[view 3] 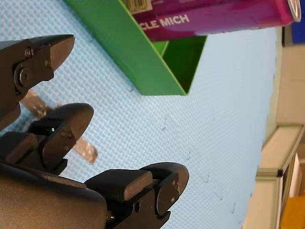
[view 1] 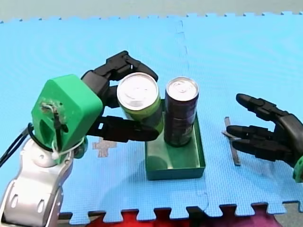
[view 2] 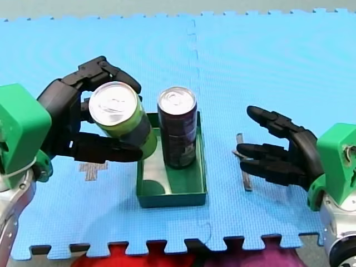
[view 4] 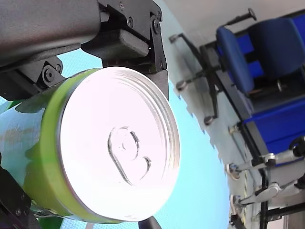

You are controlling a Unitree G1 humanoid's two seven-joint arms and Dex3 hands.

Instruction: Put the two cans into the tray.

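Left hand is clamped on the green can, with fingers over its far side and one finger under its near side. The can is tilted, its silver top turned up and toward the near left, and its lower end is at the left wall of the tray. Whether the can touches that wall cannot be told. The second wrist view shows the same can top held between black fingers. A dark purple can stands upright inside the tray, in its far part, just beside the green can. Right hand holds nothing and is over the blue mat, right of the tray, above a grey strip.
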